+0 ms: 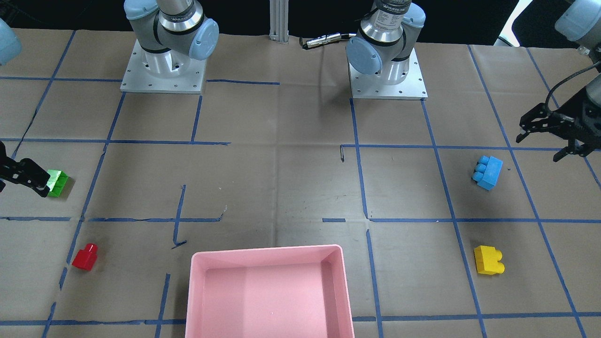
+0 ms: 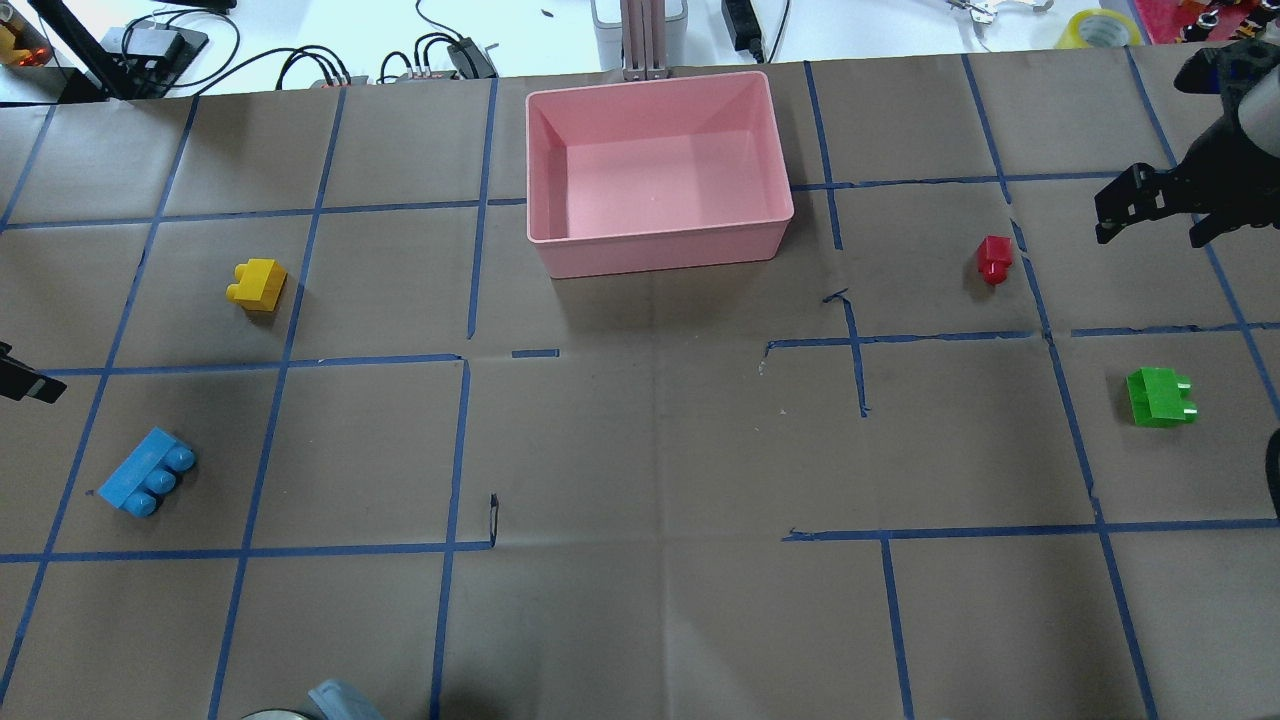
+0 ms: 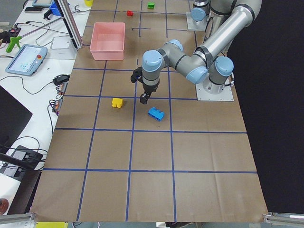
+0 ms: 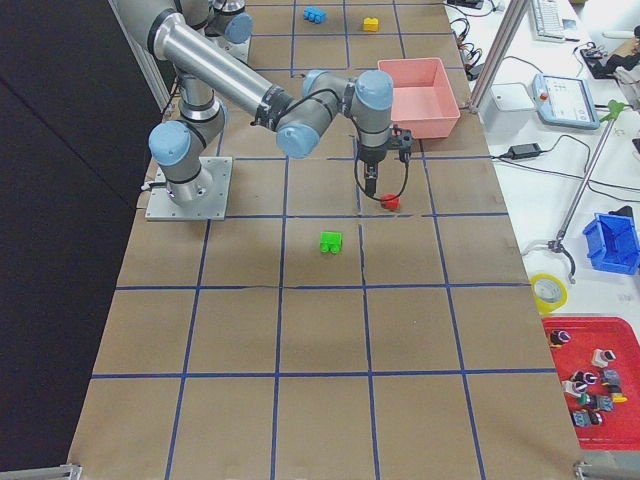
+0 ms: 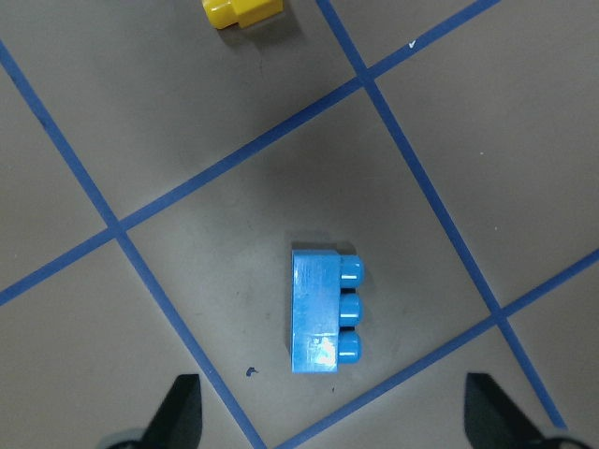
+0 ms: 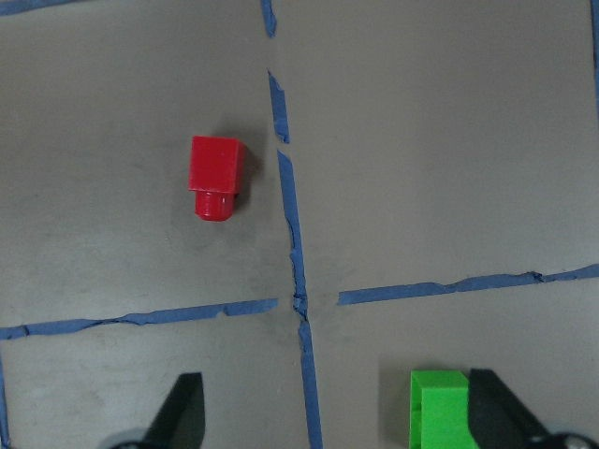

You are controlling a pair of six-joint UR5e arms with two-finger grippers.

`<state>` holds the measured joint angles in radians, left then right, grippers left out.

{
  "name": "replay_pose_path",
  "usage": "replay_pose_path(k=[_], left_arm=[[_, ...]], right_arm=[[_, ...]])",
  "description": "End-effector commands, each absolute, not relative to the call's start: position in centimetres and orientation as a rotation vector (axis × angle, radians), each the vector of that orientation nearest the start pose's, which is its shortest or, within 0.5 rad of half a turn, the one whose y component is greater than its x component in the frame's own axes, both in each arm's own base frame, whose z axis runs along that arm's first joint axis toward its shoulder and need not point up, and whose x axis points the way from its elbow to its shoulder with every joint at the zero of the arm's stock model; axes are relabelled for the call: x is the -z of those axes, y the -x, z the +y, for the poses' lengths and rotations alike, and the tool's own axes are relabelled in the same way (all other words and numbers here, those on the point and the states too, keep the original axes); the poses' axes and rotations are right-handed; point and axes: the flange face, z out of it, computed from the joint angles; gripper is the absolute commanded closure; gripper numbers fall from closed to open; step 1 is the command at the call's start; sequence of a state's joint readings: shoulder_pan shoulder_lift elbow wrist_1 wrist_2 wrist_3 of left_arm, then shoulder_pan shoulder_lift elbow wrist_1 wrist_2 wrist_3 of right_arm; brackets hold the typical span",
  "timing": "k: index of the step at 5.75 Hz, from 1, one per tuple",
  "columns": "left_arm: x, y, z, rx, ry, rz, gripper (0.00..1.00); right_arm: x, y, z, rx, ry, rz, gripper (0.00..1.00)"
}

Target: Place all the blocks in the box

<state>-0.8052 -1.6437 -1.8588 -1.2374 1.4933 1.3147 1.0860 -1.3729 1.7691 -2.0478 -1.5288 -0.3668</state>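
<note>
Box (image 2: 660,250): pink | laid outside box: yellow block (image 2: 259,284), blue block (image 2: 147,472) (left-arm side); red block (image 2: 994,258), green block (image 2: 1160,397) (right-arm side) | left claw (image 1: 538,148), right claw (image 2: 1150,232): spread open

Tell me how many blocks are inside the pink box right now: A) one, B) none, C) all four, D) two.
B: the box holds nothing, while the green block, red block, light blue block and yellow block all lie on the table outside it.

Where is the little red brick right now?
In the overhead view the red block lies right of the pink box, beyond the green block.
</note>
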Motion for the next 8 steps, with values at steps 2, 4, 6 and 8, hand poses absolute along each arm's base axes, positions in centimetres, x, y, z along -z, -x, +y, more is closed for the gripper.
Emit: replay_pose_path(k=[2, 4, 6, 8], left_arm=[[-28.0, -21.7, -44.1, 0.086, -0.840, 3.096, 0.01], [-22.6, -22.3, -44.3, 0.079, -0.892, 3.084, 0.01], [-19.8, -22.7, -43.4, 0.069, -0.933, 3.084, 0.01], [-18.6, -22.8, -42.5, 0.088, -0.957, 3.051, 0.01]], right_arm=[[-26.4, 19.8, -52.1, 0.048, -0.193, 3.097, 0.08], [-24.1, 20.4, -49.9, -0.026, -0.160, 3.083, 0.07], [-22.4, 20.7, -48.6, -0.004, -0.182, 3.123, 0.07], [-21.8, 21.2, -48.3, -0.058, -0.188, 3.151, 0.07]])
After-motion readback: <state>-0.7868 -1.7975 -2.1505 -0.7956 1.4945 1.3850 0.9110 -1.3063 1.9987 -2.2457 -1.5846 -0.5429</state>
